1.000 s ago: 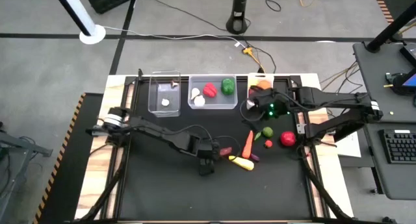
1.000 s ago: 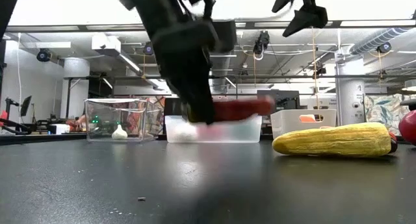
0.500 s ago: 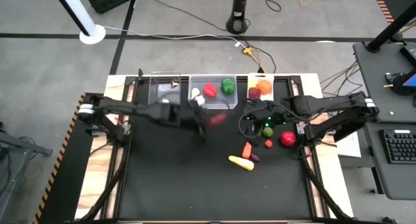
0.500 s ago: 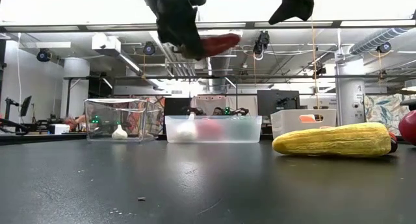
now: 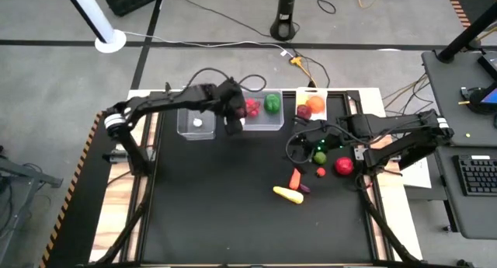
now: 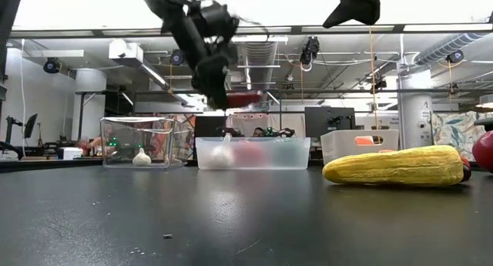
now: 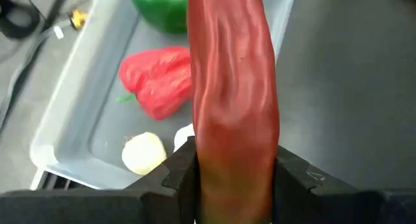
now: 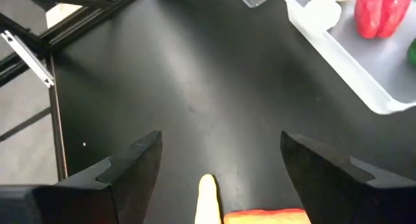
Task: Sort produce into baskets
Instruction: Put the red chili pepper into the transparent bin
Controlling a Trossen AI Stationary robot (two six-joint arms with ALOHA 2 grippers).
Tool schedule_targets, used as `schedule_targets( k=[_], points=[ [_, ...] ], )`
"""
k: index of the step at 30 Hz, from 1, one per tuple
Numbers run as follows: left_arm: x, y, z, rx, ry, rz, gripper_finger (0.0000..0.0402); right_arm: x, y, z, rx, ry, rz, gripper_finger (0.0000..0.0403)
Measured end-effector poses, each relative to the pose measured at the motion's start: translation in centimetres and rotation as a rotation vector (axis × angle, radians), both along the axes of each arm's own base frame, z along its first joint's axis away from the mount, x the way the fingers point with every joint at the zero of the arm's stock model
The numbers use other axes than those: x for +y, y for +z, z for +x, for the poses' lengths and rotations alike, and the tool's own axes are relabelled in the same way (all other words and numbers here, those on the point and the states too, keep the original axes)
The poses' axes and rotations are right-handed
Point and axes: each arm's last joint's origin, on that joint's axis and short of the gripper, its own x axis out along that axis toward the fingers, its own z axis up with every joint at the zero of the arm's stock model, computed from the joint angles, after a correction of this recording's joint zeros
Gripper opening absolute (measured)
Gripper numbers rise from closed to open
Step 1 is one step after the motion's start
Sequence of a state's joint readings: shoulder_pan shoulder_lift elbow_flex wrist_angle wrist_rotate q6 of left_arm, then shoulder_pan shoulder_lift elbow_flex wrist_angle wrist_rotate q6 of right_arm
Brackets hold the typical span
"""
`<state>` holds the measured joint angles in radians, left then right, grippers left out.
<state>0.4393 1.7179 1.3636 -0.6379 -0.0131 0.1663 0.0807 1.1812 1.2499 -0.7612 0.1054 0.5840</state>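
One long red pepper (image 7: pixel 233 100) hanging clamped in left gripper (image 7: pixel 227 178), long axis running out from fingers, directly above wider clear bin (image 5: pixel 255 122) holding red pepper (image 7: pixel 158 87), green pepper (image 7: pixel 164 8), garlic (image 7: pixel 144 152). Right gripper (image 8: pixel 218 169) hovering spread over carrot (image 5: pixel 295 177) on black table (image 5: pixel 210 206), well apart.

I work in a robotics lab with an industrial look. Beyond my black table (image 6: pixel 231 220) the low view shows a high open ceiling with exposed ducts and pipes (image 6: pixel 454 46), long strip lights, concrete columns (image 6: pixel 91 104) and monitors (image 6: pixel 323 119) on benches. From above I see grey floor, loose cables (image 5: pixel 233 43), a stand base (image 5: pixel 285 27) and a desk with a keyboard (image 5: pixel 475 175) beside me.
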Motion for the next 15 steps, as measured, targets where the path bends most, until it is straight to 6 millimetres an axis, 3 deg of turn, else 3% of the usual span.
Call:
schedule_targets(
  k=[6,15],
  points=[
    [1.0,-2.2,0.8,0.030,0.001,-0.037,0.0119,0.0,-0.2,-0.1,0.020,-0.034,0.032,0.0309],
    [1.2,-2.2,0.8,0.033,0.028,-0.010,0.0169,-0.1,-0.7,-0.7,0.087,-0.135,0.119,0.0324]
  ],
)
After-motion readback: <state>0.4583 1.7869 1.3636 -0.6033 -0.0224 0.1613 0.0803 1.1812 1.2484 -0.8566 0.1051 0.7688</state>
